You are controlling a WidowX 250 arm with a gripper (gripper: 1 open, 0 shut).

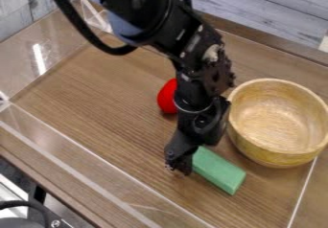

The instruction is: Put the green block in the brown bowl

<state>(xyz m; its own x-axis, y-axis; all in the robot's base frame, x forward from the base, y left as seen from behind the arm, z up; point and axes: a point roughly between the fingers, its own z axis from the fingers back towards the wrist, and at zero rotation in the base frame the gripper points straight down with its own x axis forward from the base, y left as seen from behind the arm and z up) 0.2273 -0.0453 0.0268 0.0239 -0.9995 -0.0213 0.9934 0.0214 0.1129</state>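
A: Gripper (181, 161) spread wide, nothing held — at the block's (218, 170) near end, left of the bowl (277, 122).
B: Centre it over the block — then close.

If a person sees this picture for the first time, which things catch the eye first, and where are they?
The big black robot arm reaches down across the middle, its open claw at the left end of the flat mint-green rectangular block near the front. The round tan wooden bowl stands empty at the right, and a red strawberry toy peeks out behind the arm.
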